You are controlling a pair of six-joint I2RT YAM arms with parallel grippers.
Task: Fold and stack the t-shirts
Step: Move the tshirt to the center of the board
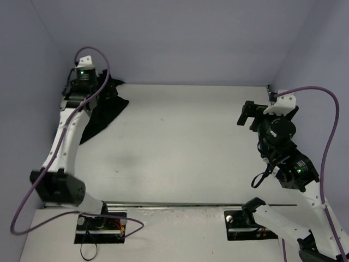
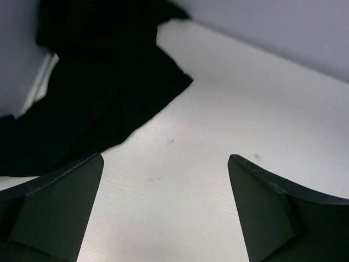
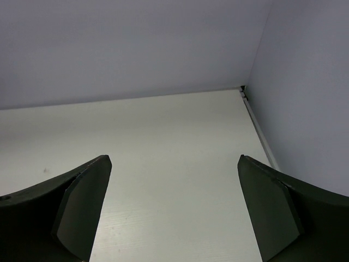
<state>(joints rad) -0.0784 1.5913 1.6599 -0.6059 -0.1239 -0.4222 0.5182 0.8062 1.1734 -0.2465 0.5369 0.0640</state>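
Observation:
The black t-shirt [image 1: 103,113] lies crumpled in the far left corner of the table, partly under my left arm. In the left wrist view the t-shirt [image 2: 98,87] fills the upper left, and no logo shows. My left gripper [image 1: 95,90] is open and empty above the shirt's near edge; in its own view the gripper [image 2: 166,156] hangs over bare table, the left finger [image 2: 60,202] overlapping the cloth. My right gripper [image 1: 246,114] is open and empty at the right side, far from the shirt, and its own view [image 3: 175,158] shows bare table and the back and right walls.
The white table [image 1: 191,142] is closed in by grey-lilac walls at the back [image 1: 185,43], left and right. The right wall and the far right corner [image 3: 242,88] are close to my right gripper. Purple cables loop off both arms.

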